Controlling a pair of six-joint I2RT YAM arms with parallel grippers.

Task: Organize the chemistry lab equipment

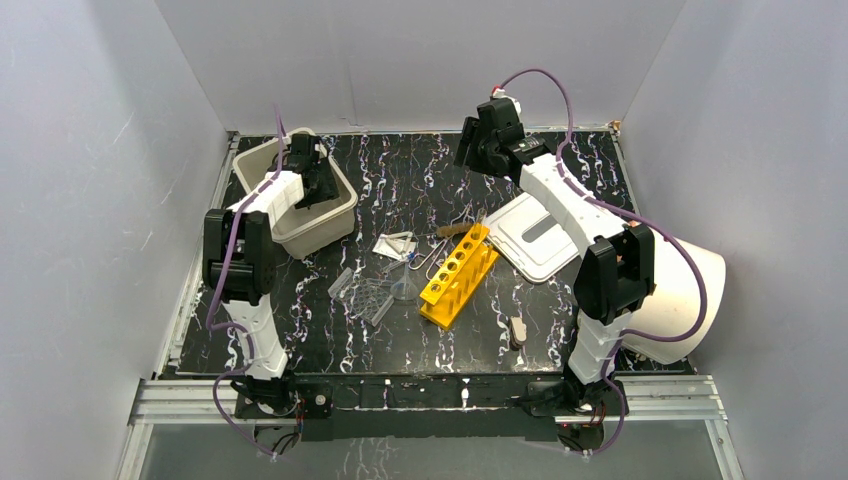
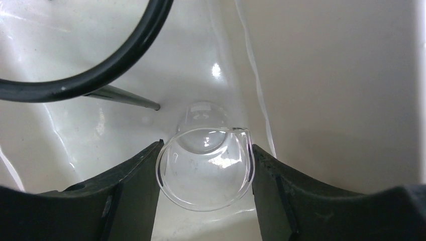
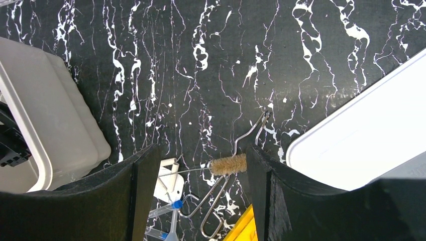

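My left gripper point(image 1: 312, 186) reaches down into the beige bin point(image 1: 342, 216). In the left wrist view it point(image 2: 205, 150) is opening around a small clear glass beaker point(image 2: 206, 173), with both fingers against its rim, close above the bin floor. A black wire loop point(image 2: 100, 75) and a thin metal rod point(image 2: 125, 98) lie in the bin beside it. My right gripper point(image 1: 470, 150) is open and empty, raised over the back of the table. Under it point(image 3: 203, 155) lie a bristle brush point(image 3: 228, 164), a bent wire tool point(image 3: 221, 201) and blue-capped tubes point(image 3: 163, 208). The yellow tube rack point(image 1: 458, 275), clear funnel point(image 1: 403, 290) and clear ridged tray point(image 1: 365, 295) sit mid-table.
The white slotted lid point(image 1: 540, 235) lies flat to the right of the rack. The big white cylinder point(image 1: 680, 290) lies on its side by the right arm. A small tan item point(image 1: 517, 330) sits near the front. A white flat piece point(image 1: 393, 245) lies behind the funnel.
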